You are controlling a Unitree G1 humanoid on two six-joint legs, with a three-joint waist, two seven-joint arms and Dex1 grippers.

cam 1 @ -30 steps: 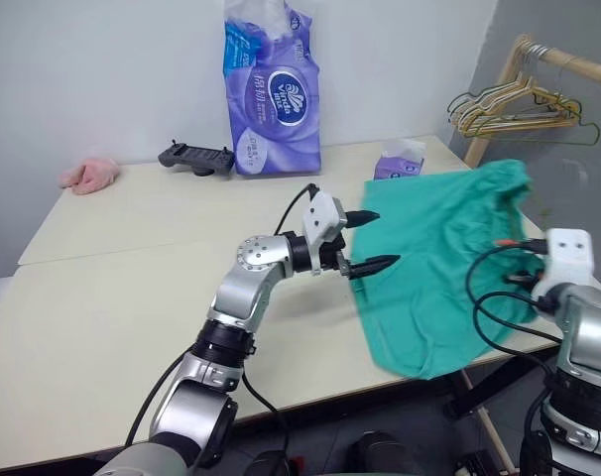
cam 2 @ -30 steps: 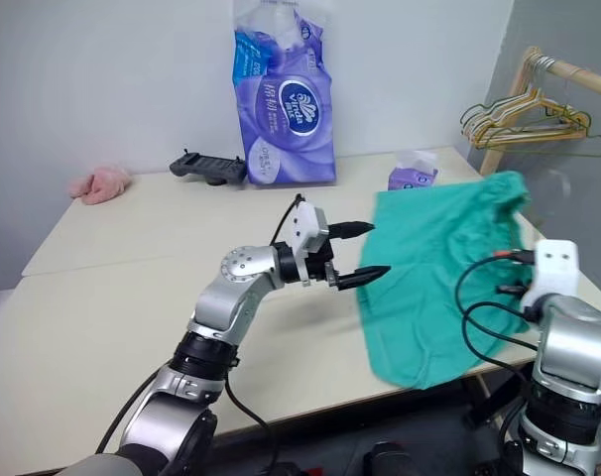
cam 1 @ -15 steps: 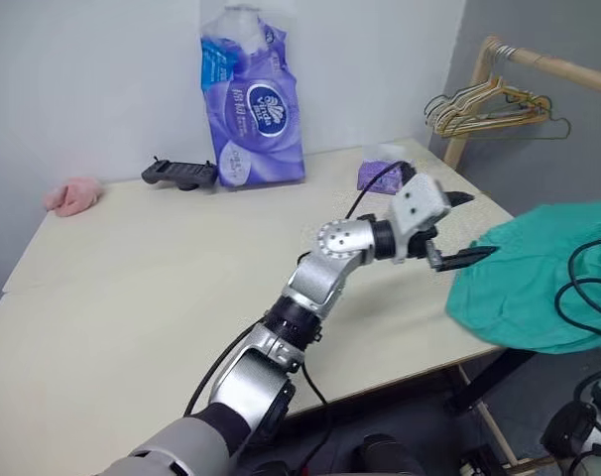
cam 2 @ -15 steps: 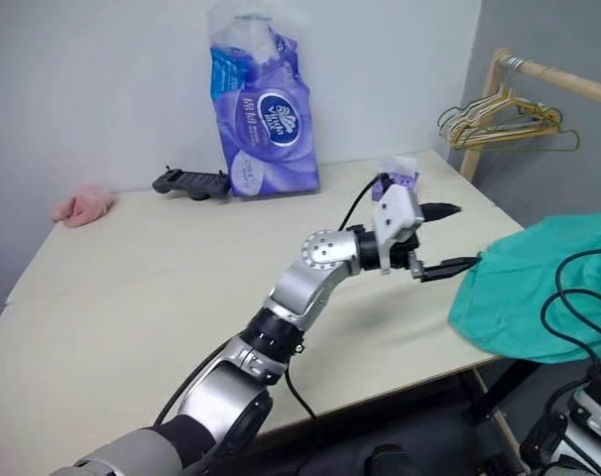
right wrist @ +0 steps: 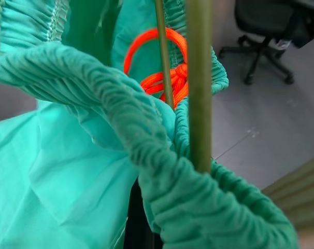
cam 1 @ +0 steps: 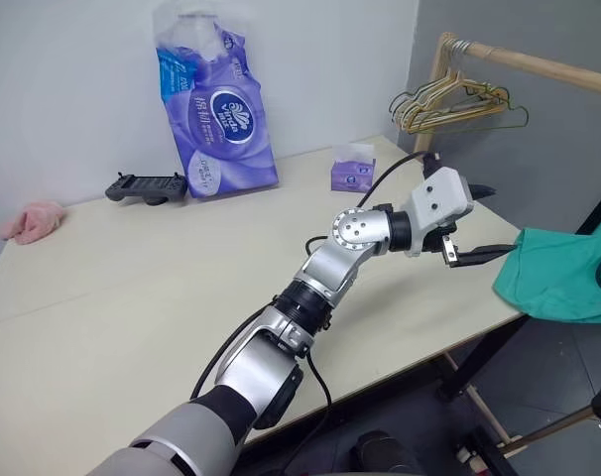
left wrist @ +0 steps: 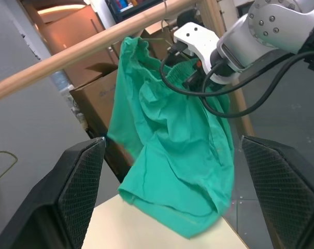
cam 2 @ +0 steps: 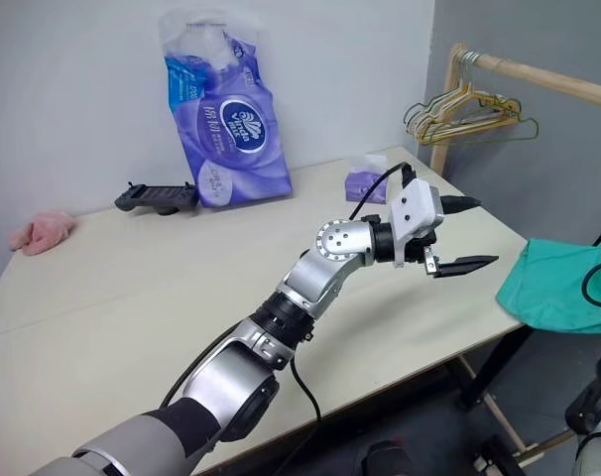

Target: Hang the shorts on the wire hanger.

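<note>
Shorts (left wrist: 172,155) hung off the table's (cam 1: 132,288) right edge, their gathered waistband pinched in the closed right gripper (left wrist: 196,78) beside a thin olive wire hanger (right wrist: 198,83), near a wooden rail (left wrist: 84,49). Over the table's right end, the left gripper (cam 1: 479,223) stood wide and empty, pointing toward them.

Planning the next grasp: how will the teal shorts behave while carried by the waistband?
Probably floppy: the shorts hang in loose folds below the right gripper, shut on the gathered waistband. Likely light, since one pinch lifts them. The stretchy waistband, bunched around the wire hanger, may shift or slip.
</note>
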